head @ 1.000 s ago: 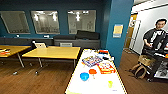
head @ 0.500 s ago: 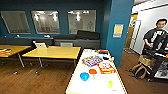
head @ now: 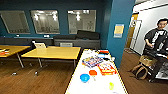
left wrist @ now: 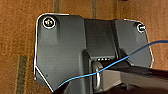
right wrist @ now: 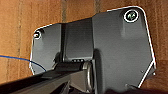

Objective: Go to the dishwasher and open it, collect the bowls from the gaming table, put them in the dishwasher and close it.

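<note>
Those blue bowl (head: pixel 84 77) and orange-red bowl (head: pixel 93 72) on the tabletop (head: pixel 97 87) look light, stiff, slippery plastic, best pinched at the rim; my pincer state I cannot tell.

Both wrists point down, dark wrist plate (left wrist: pixel 65 50) filling mid frame in left view, other plate (right wrist: pixel 112 50) centre-right in right view. Thin blue cable (left wrist: pixel 130 56) crosses left plate.

long white-topped gaming table (head: pixel 75 86) with yellowish edge at lower centre of frame, blue bowl (head: pixel 84 77) beside orange-red bowl (head: pixel 93 72), yellow-green cup (head: pixel 111 85) lower right, colourful boxes (head: pixel 106 68) and clutter toward its far end
</note>
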